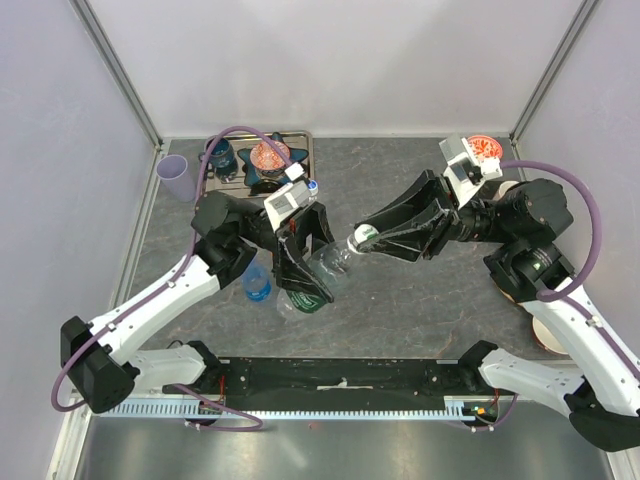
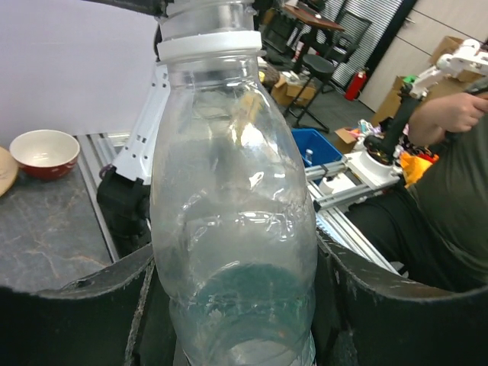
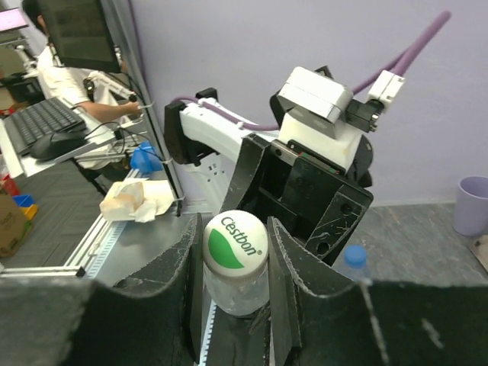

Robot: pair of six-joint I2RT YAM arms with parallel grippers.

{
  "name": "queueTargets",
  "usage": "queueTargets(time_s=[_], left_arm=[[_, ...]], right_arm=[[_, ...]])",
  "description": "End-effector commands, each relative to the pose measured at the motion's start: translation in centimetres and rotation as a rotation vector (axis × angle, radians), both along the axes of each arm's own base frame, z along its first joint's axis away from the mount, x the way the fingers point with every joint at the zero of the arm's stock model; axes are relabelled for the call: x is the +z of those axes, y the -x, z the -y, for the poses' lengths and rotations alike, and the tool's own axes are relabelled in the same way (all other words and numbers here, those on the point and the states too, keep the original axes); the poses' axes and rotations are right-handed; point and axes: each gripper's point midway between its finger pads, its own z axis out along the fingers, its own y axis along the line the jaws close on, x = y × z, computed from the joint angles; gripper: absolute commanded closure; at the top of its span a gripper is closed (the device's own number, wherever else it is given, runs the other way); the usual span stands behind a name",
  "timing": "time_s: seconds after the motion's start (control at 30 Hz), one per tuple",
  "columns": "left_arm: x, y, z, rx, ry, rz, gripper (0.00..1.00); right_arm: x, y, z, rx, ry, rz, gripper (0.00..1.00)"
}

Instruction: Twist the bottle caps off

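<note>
One cap (image 3: 235, 242), white with green, is unscrewed: the right tool (image 3: 235, 284) is clamped on it, while the left tool (image 2: 236, 305) grips the clear bottle (image 2: 229, 191), held above the bench (image 1: 400, 300). The cap is off the neck, so by my reading this one is finished. A blue cap (image 3: 352, 256) beyond still waits on its own bottle.
</note>
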Motion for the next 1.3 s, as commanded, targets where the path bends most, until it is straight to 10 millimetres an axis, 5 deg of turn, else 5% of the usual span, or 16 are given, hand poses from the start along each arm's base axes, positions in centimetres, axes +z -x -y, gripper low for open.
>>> queueTargets(time_s=[0.0,0.2,0.27,0.33,0.37,0.43,0.47,0.6,0.77,0.83,0.93,1.27], left_arm=[[1.9,1.1,-1.4,-0.042,0.053,0.072,0.54],[0.8,0.4,-0.8,-0.037,0.017,0.054,0.53],[0.4,0.2,-0.6,-0.033,0.006,0.048,0.53],[0.4,0.0,-0.5,-0.013,0.015,0.059,0.53],[0.0,-0.3,-0.5,0.001,-0.011,0.03,0.53],[0.5,-0.6,-0.4,0.054,0.022,0.076,0.53],[-0.1,-1.0,-0.3,0.098,-0.019,0.029,0.53],[0.2,-2.5,-0.7,0.303,0.014,0.114,0.52],[1.1,-6.8,-3.3,0.746,0.068,0.145,0.52],[0.5,-7.7,-4.1,0.826,0.064,0.146,0.52],[0.4,-7.9,-5.3,0.898,0.083,0.149,0.51],[-1.3,-7.7,-6.9,0.964,0.075,0.142,0.51]], right_arm=[[0.8,4.4,1.4,0.177,-0.022,0.098,1.0],[2.7,5.2,2.3,0.157,-0.073,0.142,1.0],[4.4,4.1,2.5,0.058,-0.124,0.152,1.0],[5.0,1.1,3.0,-0.145,-0.135,0.115,1.0],[5.8,-2.7,4.1,-0.375,-0.18,0.049,1.0],[3.7,-6.6,5.6,-0.606,-0.121,-0.031,1.0],[3.1,-10.3,8.4,-0.855,-0.148,-0.109,1.0],[-5.1,-15.9,13.4,-1.292,0.032,-0.293,1.0],[-18.7,-19.0,12.3,-1.382,0.331,-0.466,1.0],[-24.9,-20.1,11.3,-1.379,0.458,-0.573,1.0],[-31.6,-21.1,11.2,-1.401,0.577,-0.675,1.0],[-40.6,-23.8,12.3,-1.473,0.689,-0.779,1.0]])
